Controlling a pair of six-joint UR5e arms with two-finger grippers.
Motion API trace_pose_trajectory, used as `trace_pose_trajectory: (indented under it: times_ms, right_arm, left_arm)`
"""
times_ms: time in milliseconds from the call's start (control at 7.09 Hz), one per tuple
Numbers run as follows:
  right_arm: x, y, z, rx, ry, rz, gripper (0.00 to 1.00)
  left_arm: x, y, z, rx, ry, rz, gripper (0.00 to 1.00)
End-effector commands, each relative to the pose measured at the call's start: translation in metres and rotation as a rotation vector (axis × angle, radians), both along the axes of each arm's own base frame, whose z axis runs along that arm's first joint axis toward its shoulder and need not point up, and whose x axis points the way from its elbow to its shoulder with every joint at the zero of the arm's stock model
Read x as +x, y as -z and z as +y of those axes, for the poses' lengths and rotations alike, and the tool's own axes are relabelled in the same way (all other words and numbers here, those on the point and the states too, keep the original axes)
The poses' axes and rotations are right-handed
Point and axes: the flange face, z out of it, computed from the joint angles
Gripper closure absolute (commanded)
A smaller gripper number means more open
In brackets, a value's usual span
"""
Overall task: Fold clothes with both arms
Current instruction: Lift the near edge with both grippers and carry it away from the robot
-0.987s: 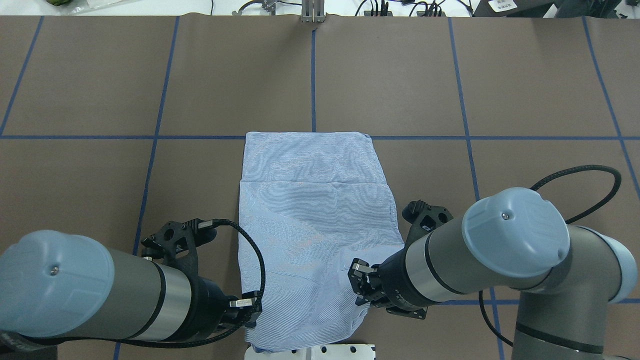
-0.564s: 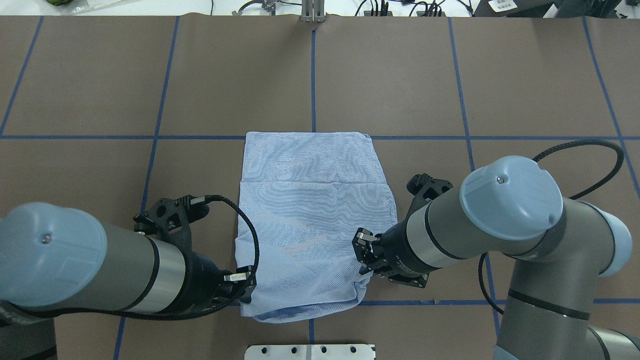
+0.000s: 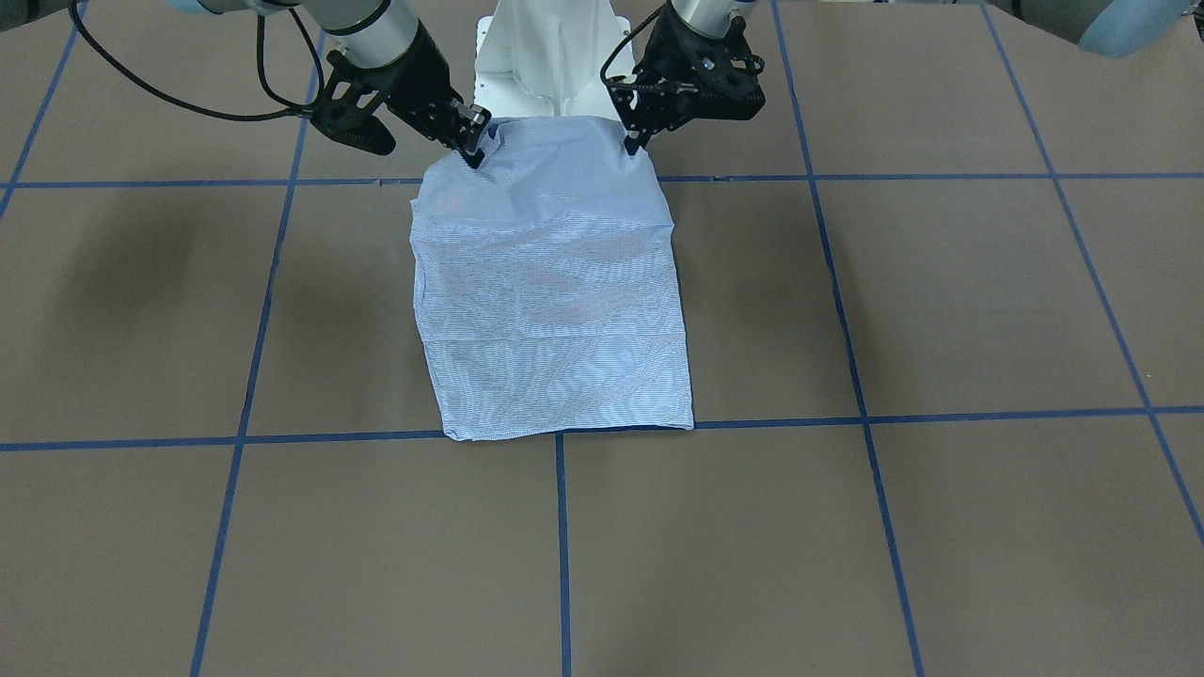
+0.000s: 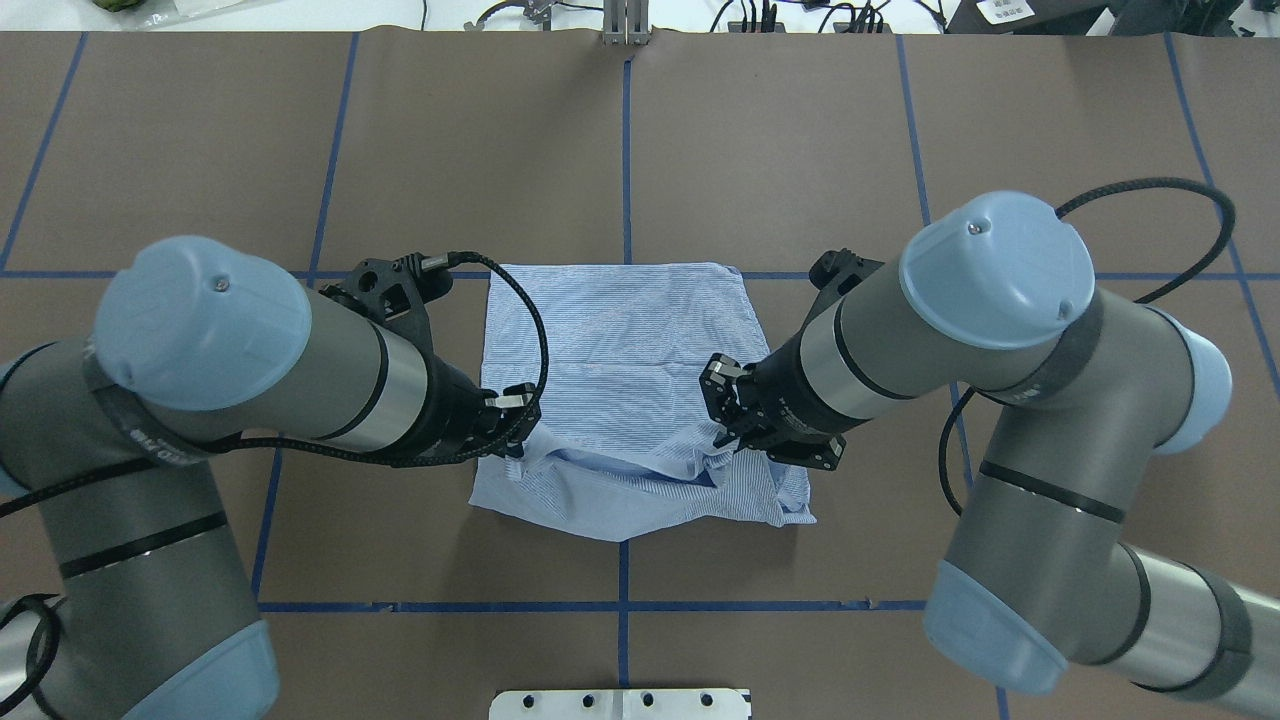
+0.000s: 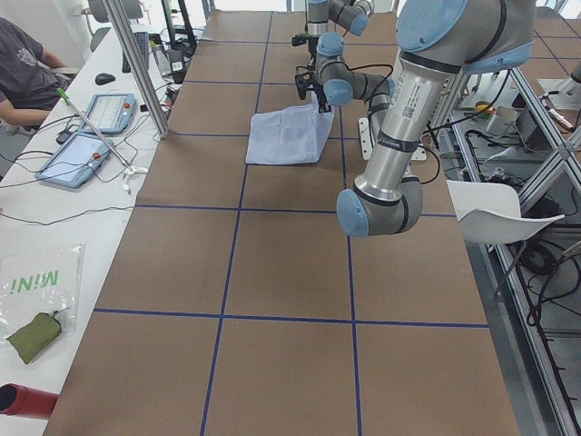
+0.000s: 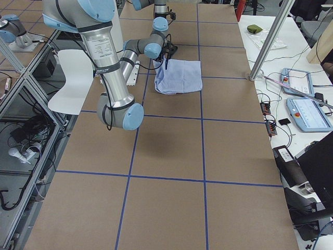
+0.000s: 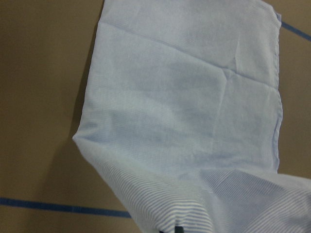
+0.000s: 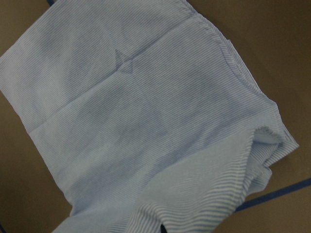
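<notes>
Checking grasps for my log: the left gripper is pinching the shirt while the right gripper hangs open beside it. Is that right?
Not quite. The right gripper is also shut on the shirt, lifting its edge; the overhead view shows it. The left gripper does pinch the shirt.

Overhead view: shirt [image 4: 620, 340] portion at 6 o'clock hidden beneath lifted fold; left gripper [image 4: 520, 440] and right gripper [image 4: 722, 435] fingertips buried in cloth. Wrist views crop both.
</notes>
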Motion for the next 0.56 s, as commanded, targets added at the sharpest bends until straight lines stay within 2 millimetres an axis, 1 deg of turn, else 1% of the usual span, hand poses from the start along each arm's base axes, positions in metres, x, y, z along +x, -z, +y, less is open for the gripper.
trace_pose_trajectory:
  times_ms: [0, 141, 282, 423]
  right_arm:
    - [-0.019, -0.004, -0.049, 0.014, -0.016, 0.041, 1.00]
    - [-0.027, -0.006, -0.077, 0.006, -0.038, 0.063, 1.00]
    - [-0.039, -0.007, -0.104, 0.021, -0.040, 0.091, 1.00]
    - [-0.048, -0.006, -0.125, 0.015, -0.049, 0.110, 1.00]
  left_arm:
    - [-0.014, -0.011, -0.045, 0.028, 0.038, -0.022, 1.00]
    - [-0.014, -0.021, -0.063, 0.022, 0.052, -0.027, 1.00]
    - [-0.005, -0.035, -0.082, 0.028, 0.066, -0.010, 1.00]
    - [0.010, -0.049, -0.100, 0.035, 0.073, 0.002, 1.00]
